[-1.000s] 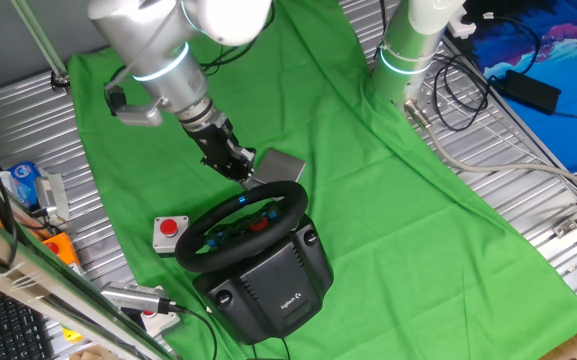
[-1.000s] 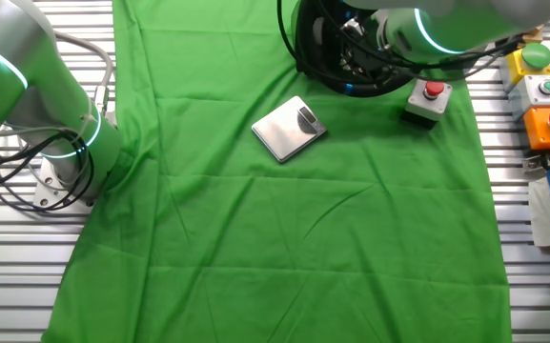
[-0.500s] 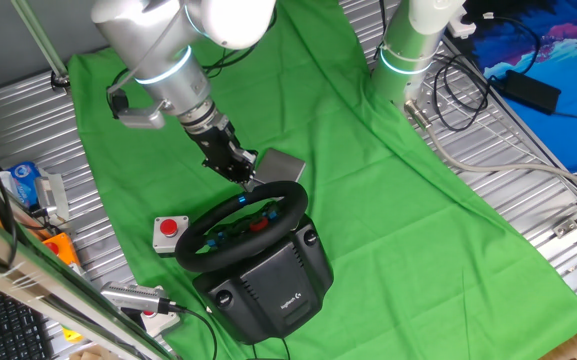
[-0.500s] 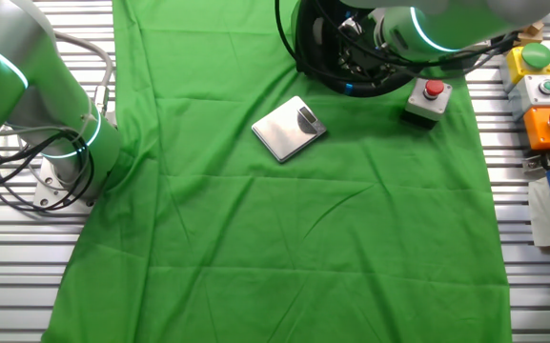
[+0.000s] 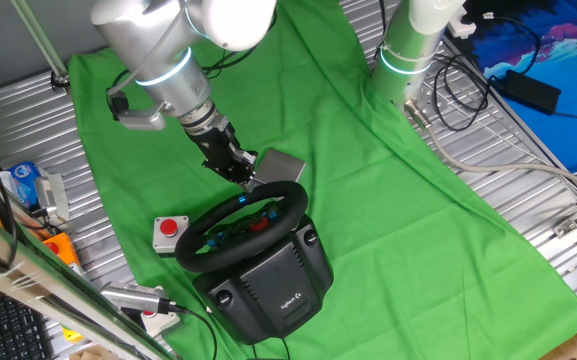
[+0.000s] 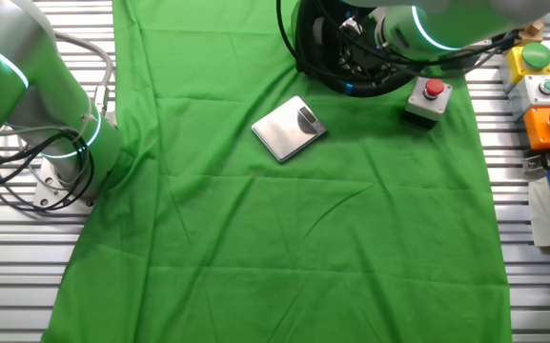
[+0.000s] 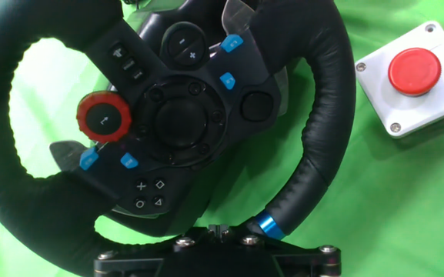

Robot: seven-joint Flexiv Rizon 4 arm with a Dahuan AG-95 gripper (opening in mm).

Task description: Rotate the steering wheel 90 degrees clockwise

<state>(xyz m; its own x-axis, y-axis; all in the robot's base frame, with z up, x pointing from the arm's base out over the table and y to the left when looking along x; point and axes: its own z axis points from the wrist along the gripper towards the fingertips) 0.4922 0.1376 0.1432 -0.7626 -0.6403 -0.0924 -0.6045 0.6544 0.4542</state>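
Tool at steering wheel rim; grip state can't tell.

— Surface? 
— Ribbed metal tabletop, slatted, mostly draped by a green cloth with creases. 
— On the cloth? 
— Flat grey rectangular digital scale, lying askew near the middle. Small grey box with a red button, beside the steering wheel, whose bulky black base with white logo sits on the cloth. 
— Off the cloth? 
— Bare slats carry a second arm's round base with black cables looped around it, a row of button boxes in yellow, white and orange, a blue-and-white carton.
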